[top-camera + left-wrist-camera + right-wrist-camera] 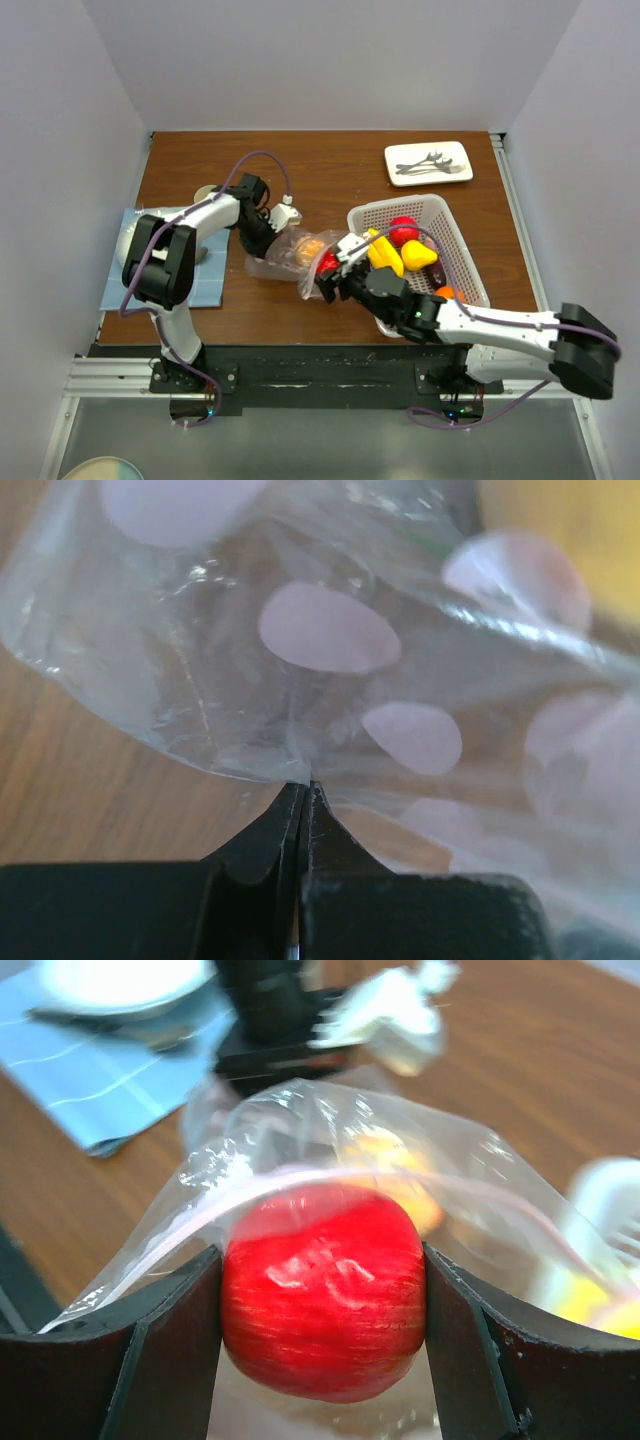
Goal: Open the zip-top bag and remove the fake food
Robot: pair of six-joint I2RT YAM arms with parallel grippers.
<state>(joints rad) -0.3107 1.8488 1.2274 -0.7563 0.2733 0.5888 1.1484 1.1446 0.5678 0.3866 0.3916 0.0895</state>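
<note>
The clear zip-top bag (285, 255) lies on the wooden table between my two grippers. My left gripper (262, 240) is shut on the bag's far edge (300, 770), its fingers pinching the plastic. My right gripper (328, 272) is at the bag's open mouth (300, 1185), shut on a red apple (322, 1305) held between both fingers. An orange-yellow fruit (395, 1175) is still inside the bag behind the apple, and it also shows in the top view (311, 246).
A white perforated basket (455, 225) to the right holds yellow (385, 255) and red (403, 230) fruits. A white tray with cutlery (428, 163) sits at the back right. A blue cloth (125, 260) with a dish lies at the left.
</note>
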